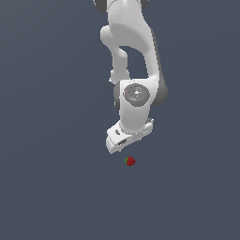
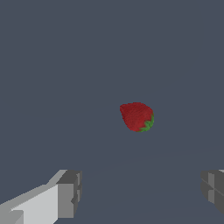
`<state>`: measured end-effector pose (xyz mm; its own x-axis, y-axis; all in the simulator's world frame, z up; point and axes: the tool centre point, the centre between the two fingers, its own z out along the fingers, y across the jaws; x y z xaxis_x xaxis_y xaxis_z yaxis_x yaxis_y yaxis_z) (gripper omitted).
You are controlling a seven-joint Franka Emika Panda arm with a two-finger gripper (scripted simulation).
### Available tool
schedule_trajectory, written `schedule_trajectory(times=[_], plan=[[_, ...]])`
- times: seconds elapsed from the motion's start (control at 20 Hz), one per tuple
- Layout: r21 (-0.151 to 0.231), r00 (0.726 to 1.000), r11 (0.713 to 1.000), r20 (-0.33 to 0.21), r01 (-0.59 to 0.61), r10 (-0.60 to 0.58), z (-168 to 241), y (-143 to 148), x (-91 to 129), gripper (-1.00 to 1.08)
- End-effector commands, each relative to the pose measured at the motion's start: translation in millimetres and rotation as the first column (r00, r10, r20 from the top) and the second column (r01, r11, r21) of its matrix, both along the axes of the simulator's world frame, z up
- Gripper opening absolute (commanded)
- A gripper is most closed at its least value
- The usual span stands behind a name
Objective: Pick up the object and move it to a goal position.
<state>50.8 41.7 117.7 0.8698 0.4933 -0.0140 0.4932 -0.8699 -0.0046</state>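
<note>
**Hand poised, strawberry untouched**

While the white arm is hanging over the grey worktop point(image 1: 42, 187), the small red strawberry point(image 1: 130, 161) is lying by itself on the surface, just below the hand point(image 1: 123, 140) in the exterior view and slightly to that view's right of it. From the wrist camera, the strawberry point(image 2: 137, 117) is sitting ahead of the hand point(image 2: 142, 192), whose two dark fingertips point(image 2: 70, 192) are standing wide apart with nothing between them. To my eye, the task is only at its opening: nothing is gripped, nothing is lifted. Lowering, closing on the fruit and carrying it all remain. No goal marker is showing in either picture.
</note>
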Motion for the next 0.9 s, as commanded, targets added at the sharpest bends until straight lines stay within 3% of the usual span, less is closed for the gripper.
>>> schedule_trajectory(times=[0.0,0.4,0.85], plan=[[0.000,0.997,0.997,0.003,-0.074,0.074,-9.2,1.1,9.6,1.00],[0.002,0.969,0.969,0.010,-0.246,0.246,-32.7,2.8,31.1,1.00],[0.003,0.945,0.945,0.014,-0.326,0.326,-44.6,3.1,40.7,1.00]])
